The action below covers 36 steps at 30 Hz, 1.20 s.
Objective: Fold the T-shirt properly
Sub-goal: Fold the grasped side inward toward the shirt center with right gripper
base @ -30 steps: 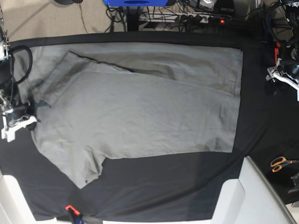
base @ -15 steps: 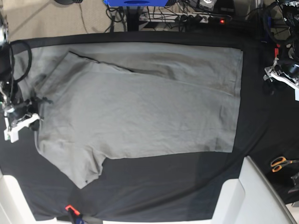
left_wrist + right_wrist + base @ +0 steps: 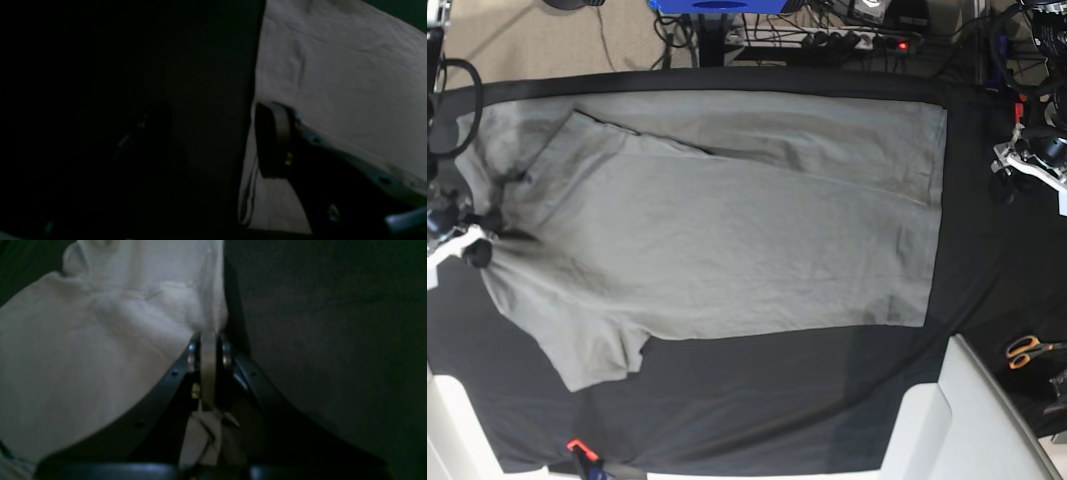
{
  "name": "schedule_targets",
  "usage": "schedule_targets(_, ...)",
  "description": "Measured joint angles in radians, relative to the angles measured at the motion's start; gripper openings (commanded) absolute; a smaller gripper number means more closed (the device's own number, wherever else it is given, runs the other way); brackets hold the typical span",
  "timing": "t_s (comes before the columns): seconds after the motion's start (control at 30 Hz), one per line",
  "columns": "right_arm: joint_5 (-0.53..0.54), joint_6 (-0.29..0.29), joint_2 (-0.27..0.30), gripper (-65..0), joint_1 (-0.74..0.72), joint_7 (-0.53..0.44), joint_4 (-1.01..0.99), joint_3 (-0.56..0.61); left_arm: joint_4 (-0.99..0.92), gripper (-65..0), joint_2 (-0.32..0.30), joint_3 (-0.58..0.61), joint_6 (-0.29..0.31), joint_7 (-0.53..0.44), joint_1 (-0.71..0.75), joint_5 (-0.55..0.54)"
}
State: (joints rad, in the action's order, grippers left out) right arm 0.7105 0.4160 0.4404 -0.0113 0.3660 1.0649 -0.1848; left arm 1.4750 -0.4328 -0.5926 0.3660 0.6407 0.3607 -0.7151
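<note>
Grey T-shirt (image 3: 727,220) is lying flat lengthwise across the black cloth (image 3: 757,400). Right gripper (image 3: 208,350) is pinching its collar end; left gripper (image 3: 1027,165), jaws spread, is waiting beside the hem.

We see the T-shirt (image 3: 717,220) spread across the worktop (image 3: 757,410), the right gripper (image 3: 472,240) seemingly pinching its collar edge.
</note>
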Motion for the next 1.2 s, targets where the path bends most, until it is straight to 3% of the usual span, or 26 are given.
schedule_targets(0.3, -0.001, 0.002, -0.082, -62.4, 0.122, 0.195, 0.214, -0.145, 0.000, -26.8, 0.000, 0.000, 0.000, 0.000, -0.001, -0.002)
schedule_targets(0.43, -0.008, 0.003, -0.125, -44.0, 0.123, 0.315, 0.269, -0.206, 0.000, -26.8, 0.000, 0.000, 0.000, 0.000, 0.000, -0.001)
schedule_targets(0.5, -0.008, 0.003, -0.139, -31.2, 0.123, 0.323, 0.312, -0.250, 0.000, -26.8, 0.000, 0.000, 0.000, 0.000, 0.000, -0.001)
schedule_targets(0.57, -0.008, 0.002, -0.150, -22.8, 0.120, 0.313, 0.353, -0.286, 0.000, -26.8, 0.000, 0.000, 0.000, 0.000, 0.000, -0.001)
schedule_targets(0.67, -0.029, 0.006, -0.161, -20.4, 0.051, 0.327, 0.322, -0.283, -0.039, -26.8, -0.001, 0.000, 0.000, -0.004, -0.005, -0.005)
schedule_targets(0.77, -0.185, 0.008, -0.161, -19.8, -0.121, 0.320, 0.163, -0.230, -0.069, -26.8, 0.000, 0.000, 0.000, 0.001, -0.010, 0.001)
schedule_targets(0.83, -0.314, 0.015, -0.163, -19.7, -0.248, 0.284, 0.022, -0.202, -0.072, -26.8, -0.001, -0.001, 0.000, 0.000, -0.016, -0.001)
schedule_targets(0.97, -0.505, 0.011, -0.159, -19.5, -0.423, 0.068, -0.313, -0.152, -0.073, -26.8, 0.000, 0.000, 0.000, -0.003, -0.023, -0.004)
schedule_targets(1.1, -0.618, 0.008, -0.148, -19.5, -0.538, -0.121, -0.677, -0.148, -0.075, -26.8, 0.000, -0.007, 0.000, -0.002, -0.017, -0.002)
schedule_targets(1.2, -0.643, 0.007, -0.132, -19.5, -0.571, -0.257, -0.825, -0.148, -0.076, -26.8, 0.000, -0.008, 0.000, -0.004, -0.020, -0.002)
